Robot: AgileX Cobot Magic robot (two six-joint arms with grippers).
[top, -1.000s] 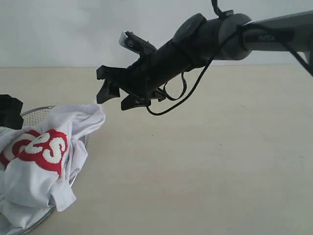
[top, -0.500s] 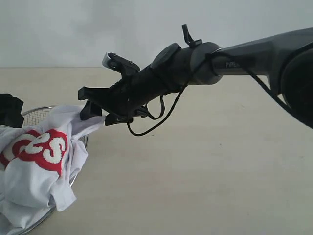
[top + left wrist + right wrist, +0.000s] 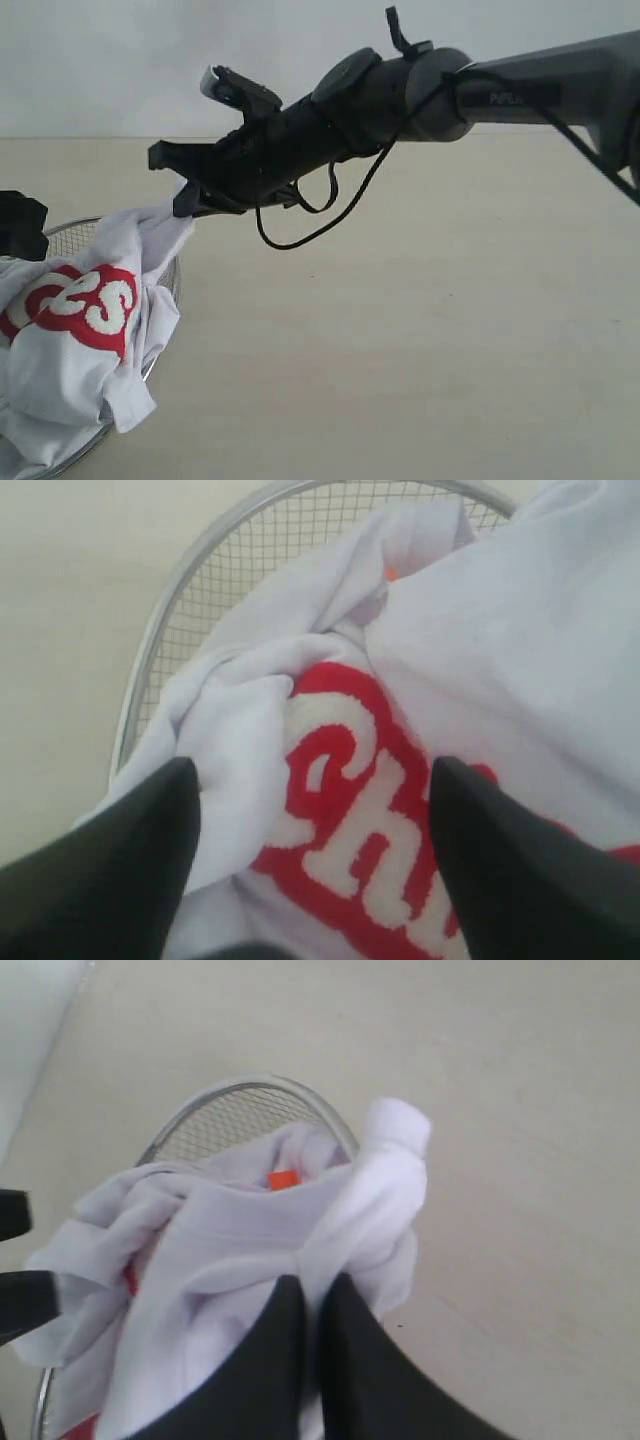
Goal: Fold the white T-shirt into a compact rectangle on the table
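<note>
Finding: the right gripper, reaching in from 2 o'clock in the exterior view, is now clamped on a fold of the white short-sleeved cotton T-shirt. A second ago its fingers stood apart just above that fold. They then dropped into the cloth, and have since closed and risen slightly, drawing the fabric up into a peak.

The garment remains bunched in the round wire-mesh metal basket at 8 o'clock, draped over its rim, red chest lettering uppermost. The orange neck tag shows near the pinched fold.

The left gripper hangs over the lettering, fingers apart, holding nothing.

Assessment: extraction has only begun. The pale beige matte table carries none of the spread shirt, so folding is not yet possible.
</note>
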